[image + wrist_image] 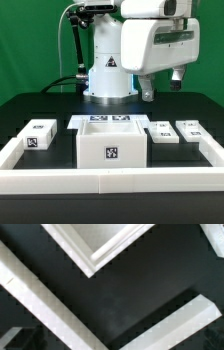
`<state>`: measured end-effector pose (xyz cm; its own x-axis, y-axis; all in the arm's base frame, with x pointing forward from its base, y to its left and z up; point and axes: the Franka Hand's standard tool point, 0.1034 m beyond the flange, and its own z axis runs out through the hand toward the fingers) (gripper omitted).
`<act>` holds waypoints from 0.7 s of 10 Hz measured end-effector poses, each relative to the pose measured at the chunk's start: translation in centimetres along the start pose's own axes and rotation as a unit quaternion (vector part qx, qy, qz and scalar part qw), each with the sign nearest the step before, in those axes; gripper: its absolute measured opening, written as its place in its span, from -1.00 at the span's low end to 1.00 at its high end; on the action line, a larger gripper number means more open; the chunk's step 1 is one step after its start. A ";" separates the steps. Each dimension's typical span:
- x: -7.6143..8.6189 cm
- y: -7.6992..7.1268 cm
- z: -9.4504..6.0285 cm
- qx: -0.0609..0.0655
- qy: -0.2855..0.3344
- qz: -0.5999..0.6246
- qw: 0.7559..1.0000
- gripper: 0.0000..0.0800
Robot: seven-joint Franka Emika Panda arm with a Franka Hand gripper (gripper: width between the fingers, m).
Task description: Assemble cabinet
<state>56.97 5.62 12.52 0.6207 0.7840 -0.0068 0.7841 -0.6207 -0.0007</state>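
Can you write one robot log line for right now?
end effector: raised, open, empty | cabinet: on table, untouched | three small blocks: beside it

A robotics lab: green backdrop (30, 40), black table (40, 108) with white rim (12, 152), tagged white parts (41, 134), fixed robot arm (108, 75).

Exterior view: I see bright, even light, seemingly from overhead. Front of cabinet (112, 150) evenly lit, soft grey shade inside its open top. Above cabinet, white arm housing (160, 45) nearly washed out, detail lost in highlights. Black table (40, 105) around cabinet matte, with only faint, soft shadows beside parts. Tags on cabinet coarse at this low resolution. Wrist view: I get dimmer, softer picture. White strips (95, 249) blurred, edges jagged, with greyish sheen across table.
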 end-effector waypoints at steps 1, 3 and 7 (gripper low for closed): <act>0.0 0.0 0.0 0.000 0.000 0.000 1.000 0.99; 0.0 0.0 0.0 0.000 0.000 0.000 1.000 0.99; 0.0 0.0 0.0 0.000 0.000 0.000 1.000 0.99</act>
<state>56.96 5.62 12.51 0.6205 0.7842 -0.0067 0.7842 -0.6205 -0.0007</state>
